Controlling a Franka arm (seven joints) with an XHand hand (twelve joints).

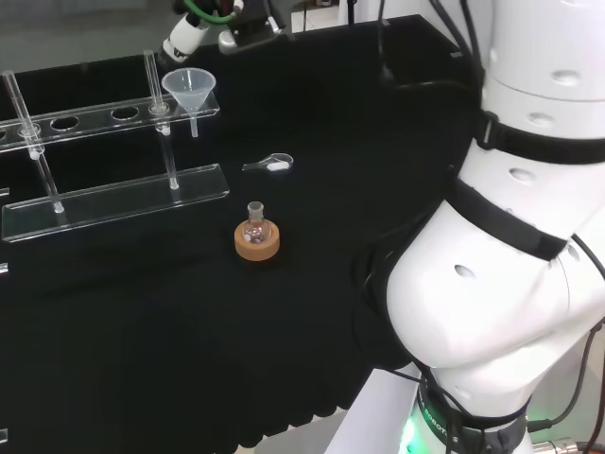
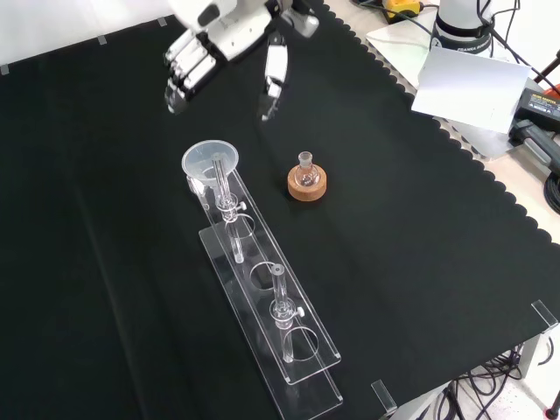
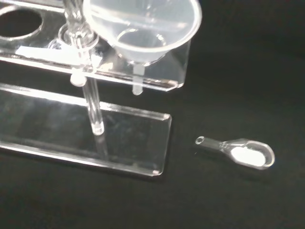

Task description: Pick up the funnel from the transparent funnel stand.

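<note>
Black cloth covers the surface (image 2: 420, 262), its scalloped edge running along the right of the front view. On it stands a clear funnel stand (image 2: 262, 302): an upper shelf with round holes held on thin posts over a flat base plate. The funnel (image 2: 210, 162) sits upright in the end hole of that shelf, the end nearest the top of the front view and at the right end of the shelf in the head view (image 1: 189, 90). In the wrist view its wide mouth (image 3: 143, 24) stands above the shelf and its short stem pokes down through the hole, ending above the base plate without touching it.

The robot hand (image 2: 214, 48) hangs above the cloth beyond the funnel in the front view, clear of it, with fingers straight and spread from the thumb, gripping nothing.

A small glass flask (image 2: 304, 166) stands upright in a cork ring (image 2: 306, 185), just right of the funnel in the front view and apart from the stand. A small clear scoop (image 3: 240, 151) holding something white lies flat on the cloth near the stand's end, also seen in the head view (image 1: 271, 164) between stand and flask.
</note>
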